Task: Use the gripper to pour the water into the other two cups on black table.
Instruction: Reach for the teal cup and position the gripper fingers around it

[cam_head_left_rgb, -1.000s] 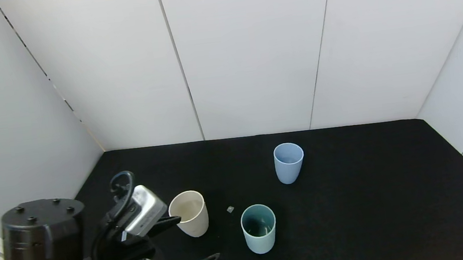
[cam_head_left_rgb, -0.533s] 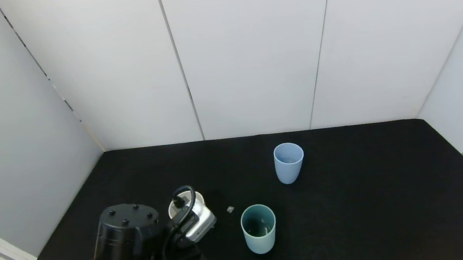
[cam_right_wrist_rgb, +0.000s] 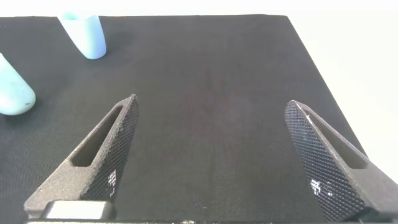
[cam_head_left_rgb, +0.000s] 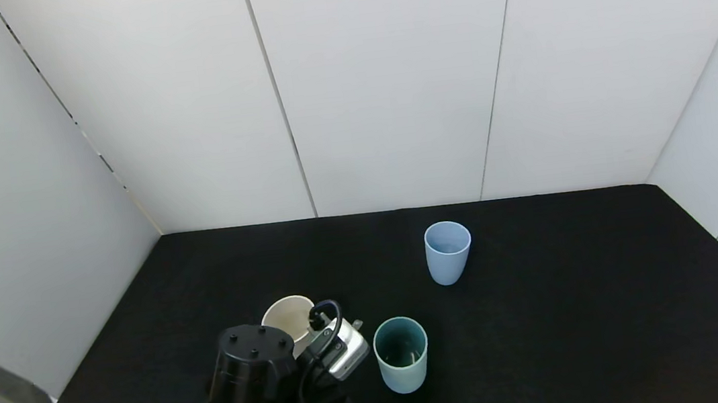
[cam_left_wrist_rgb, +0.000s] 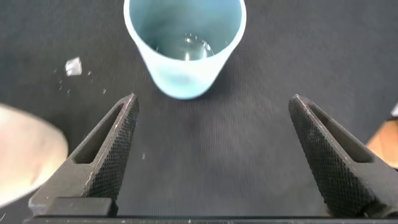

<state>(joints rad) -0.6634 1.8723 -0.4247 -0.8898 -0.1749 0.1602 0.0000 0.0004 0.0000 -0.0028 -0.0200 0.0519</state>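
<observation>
On the matte black tabletop, the left gripper hovers with its 2 fingers spread wide, the teal-green tapered tumbler upright just ahead of the gap, untouched, water glinting inside, a cream-beige tumbler beside it.

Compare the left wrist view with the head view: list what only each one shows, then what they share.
Only the left wrist view: the left gripper with its fingers spread wide and nothing between them, and a glint of water inside the green cup.

Only the head view: the blue cup, farther back, the white walls, and the arm's dark wrist.

Both: the green cup, the beige cup, a small scrap and the black table.
</observation>
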